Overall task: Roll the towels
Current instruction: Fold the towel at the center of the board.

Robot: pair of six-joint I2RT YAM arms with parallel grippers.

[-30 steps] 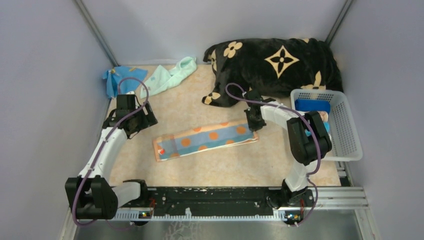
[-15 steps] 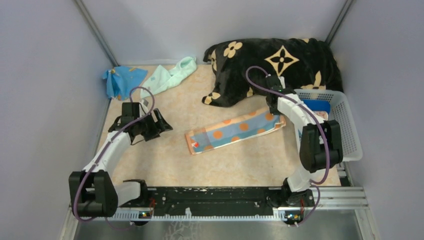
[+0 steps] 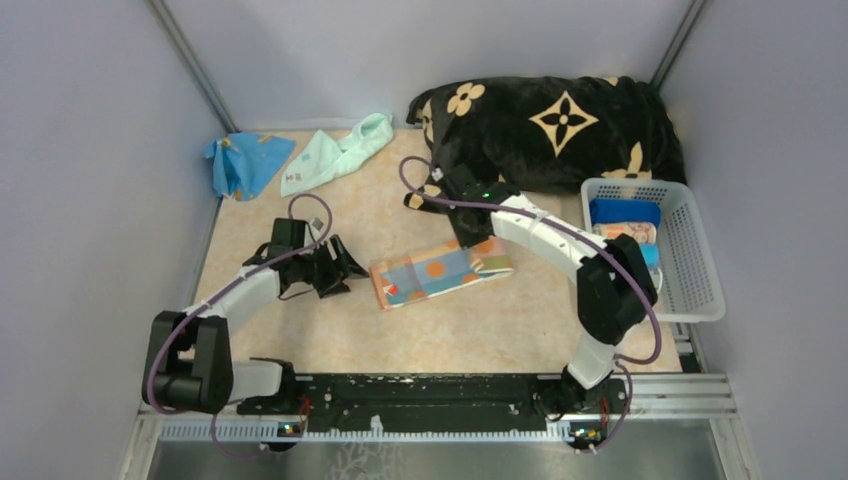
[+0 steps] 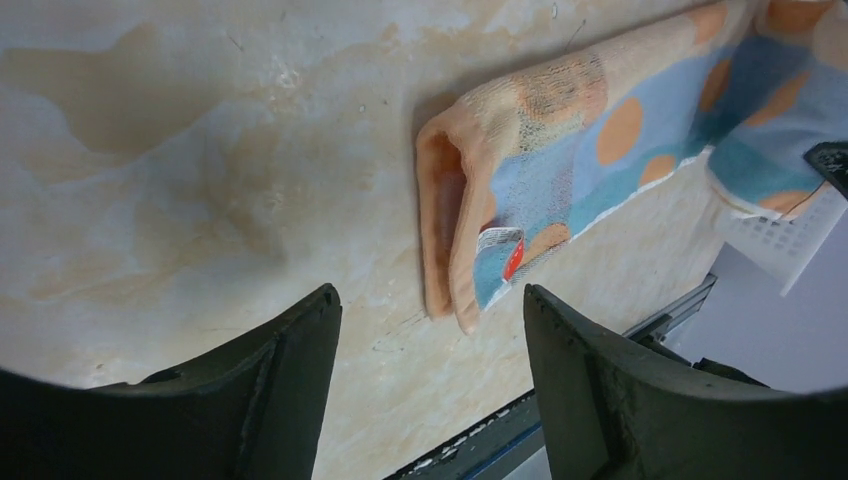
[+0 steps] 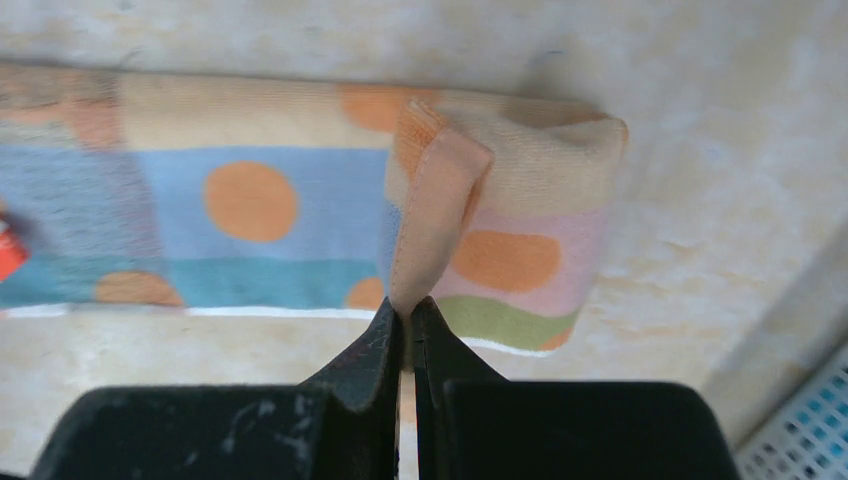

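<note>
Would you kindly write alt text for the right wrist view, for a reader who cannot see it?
The right pincer, shut, pinches the folded-over end of a striped towel with orange dots, lying on a beige table. A white basket corner shows at lower right.

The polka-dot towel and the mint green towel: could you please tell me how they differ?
The polka-dot towel is blue and peach with orange dots; the mint green towel is plain. The polka-dot towel lies folded in a long strip, one end turned back; the mint green towel lies crumpled. The right pincer pinches the polka-dot towel's end; no pincer touches the mint green towel. Both rest on the table, neither rolled up.
</note>
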